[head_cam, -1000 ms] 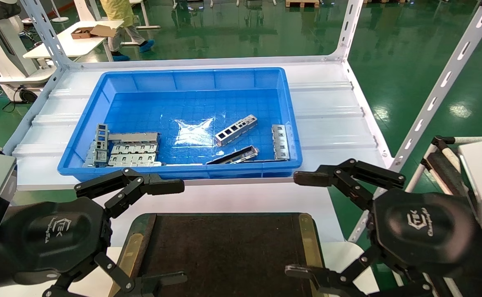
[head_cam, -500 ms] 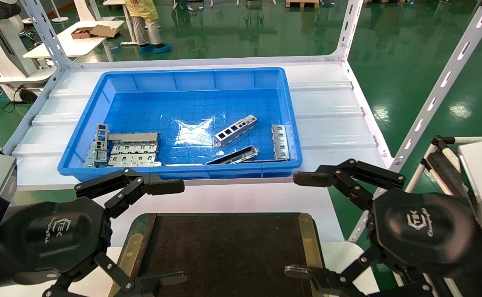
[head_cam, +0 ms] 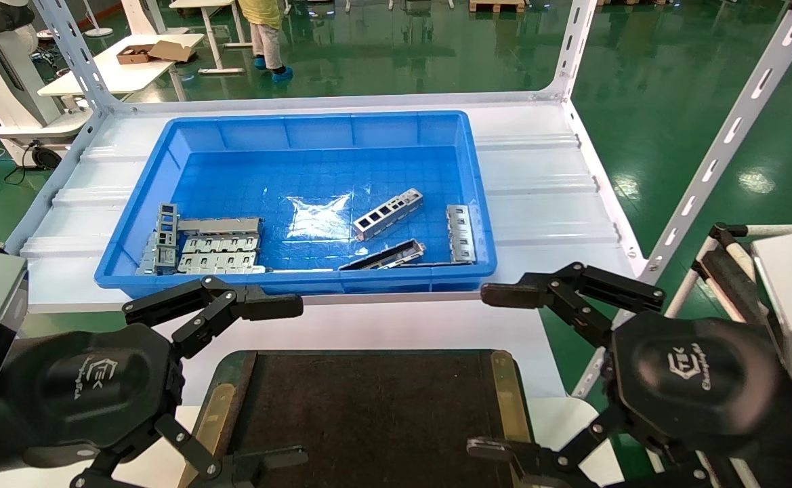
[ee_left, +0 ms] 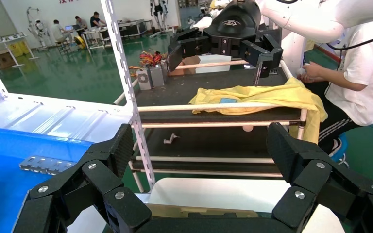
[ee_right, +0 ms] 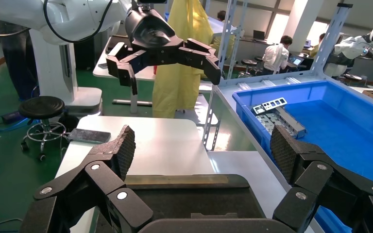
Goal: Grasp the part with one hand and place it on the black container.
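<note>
The hand (head_cam: 284, 383) hovers spread wide and holding nothing over the tray's (head_cam: 511, 393) left edge. The right gripper (head_cam: 487, 369), also spread, hangs over the tray's right edge. The part (head_cam: 388, 214) lies farther off in the blue bin (head_cam: 314, 132), right of centre.

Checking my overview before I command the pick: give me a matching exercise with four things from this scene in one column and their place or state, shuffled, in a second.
Things:
1. part
2. black container
3. left tool
4. stacked brackets

Places or states:
A. open, empty, beside the container's left edge
B. lying diagonally mid-bin in the blue bin
C. nothing on it, nearest the robot
D. the bin's near-left corner

Pairs: 1-B, 2-C, 3-A, 4-D
</note>
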Robot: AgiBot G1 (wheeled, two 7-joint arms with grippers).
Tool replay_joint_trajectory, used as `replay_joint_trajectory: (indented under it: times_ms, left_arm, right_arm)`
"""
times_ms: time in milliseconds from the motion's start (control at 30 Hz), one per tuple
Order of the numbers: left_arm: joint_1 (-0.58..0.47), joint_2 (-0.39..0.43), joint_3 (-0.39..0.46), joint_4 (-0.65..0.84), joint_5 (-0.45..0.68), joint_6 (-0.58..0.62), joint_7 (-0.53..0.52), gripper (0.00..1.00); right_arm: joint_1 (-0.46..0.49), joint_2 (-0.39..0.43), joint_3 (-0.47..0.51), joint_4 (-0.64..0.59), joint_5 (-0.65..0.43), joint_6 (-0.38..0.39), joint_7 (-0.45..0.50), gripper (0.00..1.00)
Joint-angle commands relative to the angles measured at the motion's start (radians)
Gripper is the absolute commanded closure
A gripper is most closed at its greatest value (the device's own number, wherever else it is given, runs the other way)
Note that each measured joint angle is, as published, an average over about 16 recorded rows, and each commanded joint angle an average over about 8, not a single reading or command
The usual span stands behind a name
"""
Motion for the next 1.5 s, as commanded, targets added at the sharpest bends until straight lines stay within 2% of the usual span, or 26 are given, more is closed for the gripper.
replay_joint_trajectory:
  times_ms: [33, 333, 633, 1033, 1500]
  left_arm:
    - [-0.001, 0.0, 0.0, 0.001, 0.0, 0.0, 0.0, 0.0]
    - [-0.032, 0.041, 0.02, 0.018, 0.042, -0.054, -0.017, 0.0]
    - [-0.131, 0.156, 0.078, 0.116, 0.164, -0.184, -0.05, 0.0]
    - [-0.322, 0.368, 0.172, 0.396, 0.361, -0.324, 0.02, 0.0]
    - [-0.5, 0.583, 0.244, 0.814, 0.516, -0.462, 0.197, 0.0]
  right_arm:
    - [0.0, 0.0, 0.001, 0.0, 0.0, 0.0, 0.0, 0.0]
    - [0.0, 0.0, 0.0, -0.001, 0.0, 0.0, 0.0, 0.0]
    - [0.001, 0.0, -0.001, -0.001, 0.001, 0.0, -0.001, 0.0]
    - [0.001, 0.001, -0.002, -0.001, 0.001, 0.0, -0.001, 0.0]
    - [0.001, 0.001, -0.003, -0.001, 0.002, 0.001, -0.002, 0.0]
